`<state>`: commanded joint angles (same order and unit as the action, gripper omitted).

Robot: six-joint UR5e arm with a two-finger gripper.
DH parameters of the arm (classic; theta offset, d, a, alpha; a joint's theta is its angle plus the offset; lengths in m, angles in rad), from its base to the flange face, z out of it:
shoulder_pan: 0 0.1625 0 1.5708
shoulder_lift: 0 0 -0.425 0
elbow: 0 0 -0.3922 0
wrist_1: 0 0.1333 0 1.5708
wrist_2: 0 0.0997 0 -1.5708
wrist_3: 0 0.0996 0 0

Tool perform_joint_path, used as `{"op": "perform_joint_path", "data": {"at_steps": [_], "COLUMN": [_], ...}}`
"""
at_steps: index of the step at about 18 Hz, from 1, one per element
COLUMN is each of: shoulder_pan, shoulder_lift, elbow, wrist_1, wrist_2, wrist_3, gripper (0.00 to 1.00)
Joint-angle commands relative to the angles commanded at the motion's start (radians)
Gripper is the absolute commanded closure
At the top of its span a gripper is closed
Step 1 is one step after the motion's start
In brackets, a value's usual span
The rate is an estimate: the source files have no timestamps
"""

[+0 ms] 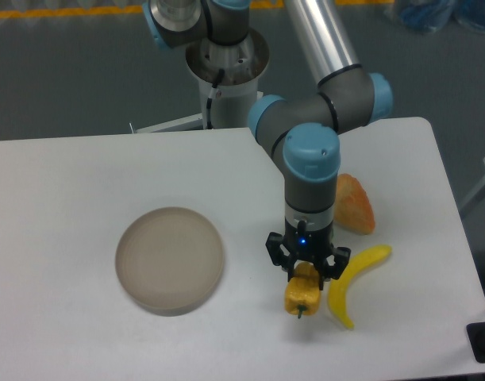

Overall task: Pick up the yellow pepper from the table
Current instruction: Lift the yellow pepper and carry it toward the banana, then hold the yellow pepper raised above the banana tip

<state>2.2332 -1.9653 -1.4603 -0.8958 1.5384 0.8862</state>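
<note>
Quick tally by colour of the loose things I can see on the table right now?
Yellow: 2, the yellow pepper in the gripper and the banana
Orange: 1, the wedge-shaped fruit
Grey-brown: 1, the round plate
Total: 4 in view; the arm may hide more behind it.

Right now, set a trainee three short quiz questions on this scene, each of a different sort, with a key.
1. True or false: the gripper is shut on the pepper.
2. Which lies nearest the pepper? A. the banana B. the plate C. the orange fruit
3. Fill in: the pepper's stem points toward the ____ edge of the table.

Key
1. True: the fingers clamp its upper end.
2. A: the banana curves just to the pepper's right in the picture.
3. Near (the camera's side).
</note>
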Motion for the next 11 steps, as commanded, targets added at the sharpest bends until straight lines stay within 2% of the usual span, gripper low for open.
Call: {"op": "perform_joint_path", "data": {"at_steps": [3, 6, 11], "shoulder_pan": [0.057, 0.112, 0.138], "shoulder_lift": [0.025, 0.06, 0.069], "elbow": [-0.006, -0.017, -0.037], "wrist_1": [-0.003, -0.038, -0.049], "wrist_2": [0.008, 0.006, 0.008], "wrist_3": [0.141, 0.227, 0.335], "gripper": [0.66, 0.66, 0.66]}}
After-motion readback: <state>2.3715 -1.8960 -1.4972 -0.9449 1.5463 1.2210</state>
